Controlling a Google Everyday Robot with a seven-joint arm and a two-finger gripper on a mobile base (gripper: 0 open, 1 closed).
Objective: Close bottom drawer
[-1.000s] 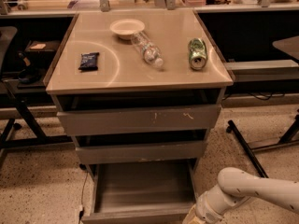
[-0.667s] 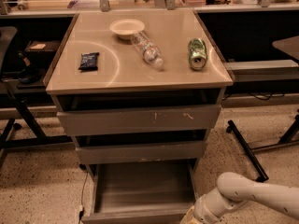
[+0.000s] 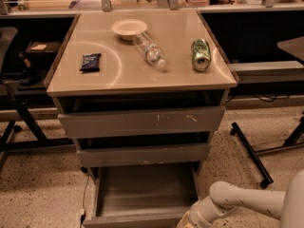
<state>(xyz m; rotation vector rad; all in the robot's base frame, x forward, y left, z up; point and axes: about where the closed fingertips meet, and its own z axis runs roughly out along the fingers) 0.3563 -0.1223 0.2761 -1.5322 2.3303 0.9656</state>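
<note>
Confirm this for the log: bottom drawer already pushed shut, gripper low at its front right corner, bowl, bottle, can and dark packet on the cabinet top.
Wrong on the drawer: the camera view shows the bottom drawer pulled out, not shut. The rest holds: gripper low at its front right corner; bowl, bottle, can and dark packet on the cabinet top.

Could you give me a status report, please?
Gripper low, beside the lowest grey metal drawer, at its front right corner. Drawer pulled out, not yet closed. Nothing visible in its way.
</note>
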